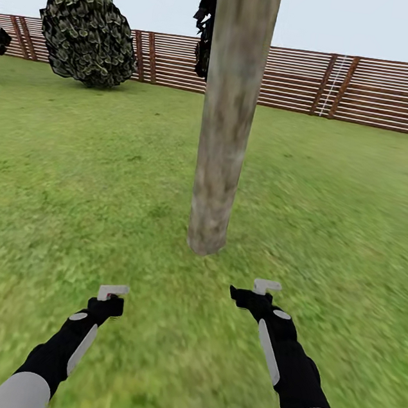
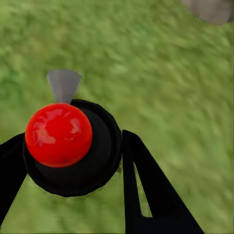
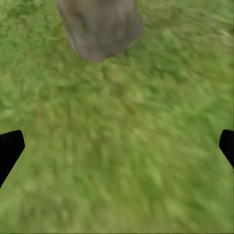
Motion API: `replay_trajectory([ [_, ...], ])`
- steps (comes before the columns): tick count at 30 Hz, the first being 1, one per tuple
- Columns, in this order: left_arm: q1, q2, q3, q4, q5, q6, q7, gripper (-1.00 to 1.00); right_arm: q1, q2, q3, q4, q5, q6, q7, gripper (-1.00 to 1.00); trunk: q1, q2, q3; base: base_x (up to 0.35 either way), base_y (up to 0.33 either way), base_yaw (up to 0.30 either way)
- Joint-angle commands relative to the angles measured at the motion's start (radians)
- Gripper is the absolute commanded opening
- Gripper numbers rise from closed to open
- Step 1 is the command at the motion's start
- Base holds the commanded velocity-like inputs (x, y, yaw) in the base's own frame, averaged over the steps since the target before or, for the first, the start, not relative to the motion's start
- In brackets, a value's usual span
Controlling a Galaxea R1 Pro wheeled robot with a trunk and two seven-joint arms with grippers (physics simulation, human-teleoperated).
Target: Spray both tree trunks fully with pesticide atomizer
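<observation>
Atomizer point(image 2: 73, 146) is pinched in left tool point(image 1: 112, 293). Right tool point(image 1: 265, 287) is spread, empty. Trunk point(image 1: 228, 116) is seen at 12 o'clock on lawn point(image 1: 73, 166), near both tools.

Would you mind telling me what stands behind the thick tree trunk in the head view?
Behind the tree trunk runs the brown slatted fence, with dark foliage showing at the trunk's left edge. The trunk covers the stretch of fence and lawn directly behind it.
</observation>
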Motion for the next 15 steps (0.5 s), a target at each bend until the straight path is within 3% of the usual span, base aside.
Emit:
replay_trajectory([
  [1, 0.0, 0.0, -0.001, -0.002, 0.0, 0.002, 0.0, -1.0, 0.0, 0.0, 0.0, 0.002, 0.0, 0.0, 0.0, 1.0, 0.0, 0.0, 0.0, 0.338, 0.0, 0.0],
  [7, 0.0, -0.002, -0.002, -0.061, -0.001, 0.015, 0.0, -1.0, 0.0, 0.0, -0.001, 0.01, 0.001, -0.001, 0.001, 1.0, 0.0, 0.0, 0.0, 0.338, 0.0, 0.0],
  [15, 0.0, -0.002, -0.001, -0.064, -0.002, 0.016, 0.0, -1.0, 0.0, -0.001, -0.002, 0.01, 0.002, -0.003, 0.0, 1.0, 0.0, 0.0, 0.0, 0.293, 0.0, 0.0],
])
